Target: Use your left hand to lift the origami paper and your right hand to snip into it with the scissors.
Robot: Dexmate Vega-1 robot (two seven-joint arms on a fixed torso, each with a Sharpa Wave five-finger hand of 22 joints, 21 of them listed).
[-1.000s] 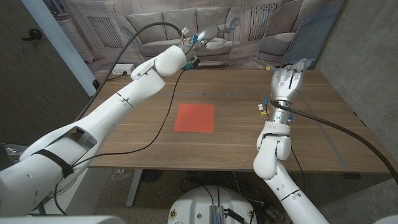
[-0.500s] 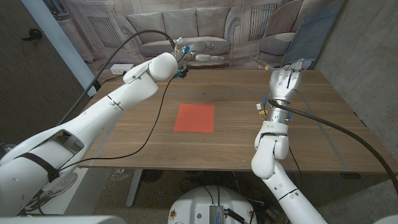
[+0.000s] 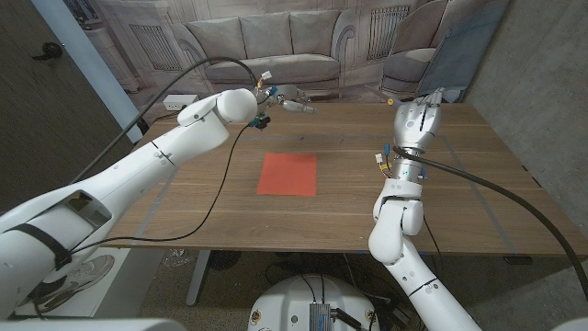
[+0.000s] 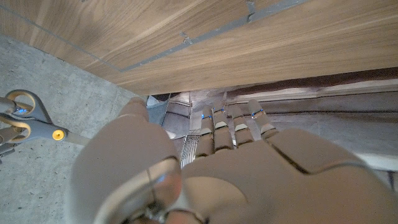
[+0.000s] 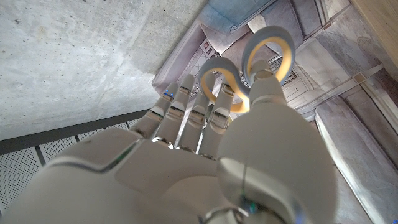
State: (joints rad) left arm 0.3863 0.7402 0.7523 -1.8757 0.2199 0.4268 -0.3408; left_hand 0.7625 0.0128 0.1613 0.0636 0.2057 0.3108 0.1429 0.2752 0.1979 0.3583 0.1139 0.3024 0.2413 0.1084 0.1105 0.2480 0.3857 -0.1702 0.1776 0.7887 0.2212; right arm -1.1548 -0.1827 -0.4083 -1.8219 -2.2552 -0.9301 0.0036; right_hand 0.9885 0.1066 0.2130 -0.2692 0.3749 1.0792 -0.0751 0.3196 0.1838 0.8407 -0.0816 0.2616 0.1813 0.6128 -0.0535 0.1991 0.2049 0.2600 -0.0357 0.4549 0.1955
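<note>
1. Head view: the red paper (image 3: 287,174) lies flat near the middle of the table (image 3: 478,198), touched by nothing. The left hand (image 3: 287,99) is in the air over the far edge, well beyond the paper, fingers stretched out and holding nothing. I judge it has to descend and come nearer before it can lift a corner. The right hand (image 3: 415,119) stands upright at the table's right side, well apart from the paper, gripping the scissors (image 3: 432,95), which are barely visible there.

2. Left wrist view: the left hand (image 4: 236,168) shows its palm side, fingers (image 4: 231,127) straight, side by side and empty. The scissors (image 4: 31,121) appear at the edge with the right hand's fingertips in the handles.

3. Right wrist view: the right hand (image 5: 205,155) has fingers threaded through the scissors' (image 5: 249,59) yellow-lined loops, presumably to work the blades once the paper is raised. Whether the blades are parted I cannot tell.
</note>
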